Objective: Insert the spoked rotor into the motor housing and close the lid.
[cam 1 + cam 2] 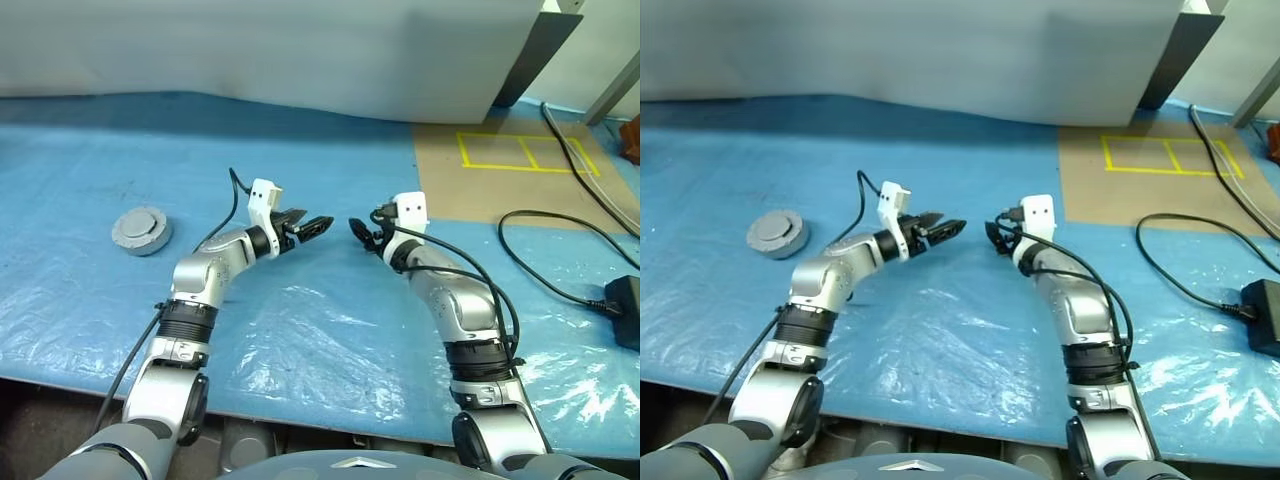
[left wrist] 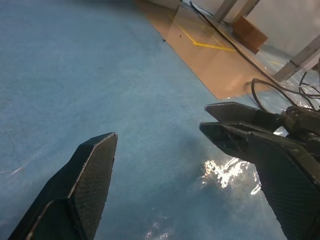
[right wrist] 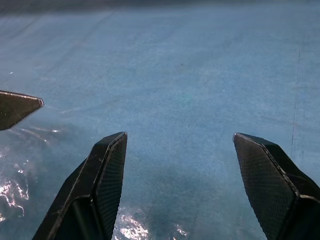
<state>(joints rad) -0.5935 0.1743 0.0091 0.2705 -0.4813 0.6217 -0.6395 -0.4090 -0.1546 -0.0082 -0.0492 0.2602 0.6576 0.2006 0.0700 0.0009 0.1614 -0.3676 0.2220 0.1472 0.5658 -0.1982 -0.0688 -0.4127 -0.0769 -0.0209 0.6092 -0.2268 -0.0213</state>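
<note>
Both hands — left hand [image 1: 318, 226], right hand [image 1: 362, 233] — hover open and empty. Far left, the round grey metal motor housing [image 1: 141, 230] sits with its lid closed — probably heavy, rigid and smooth; grip its rim.

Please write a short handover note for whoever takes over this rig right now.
Left gripper: open, holding nothing, above the blue sheet.
Right gripper: open, holding nothing, facing the left one across a small gap.
Motor housing: on the sheet far off to the robot's left, away from both grippers, lid shut on top.
Done: the lid looks closed; I can't tell whether the spoked rotor is inside.
Left: check that.
</note>
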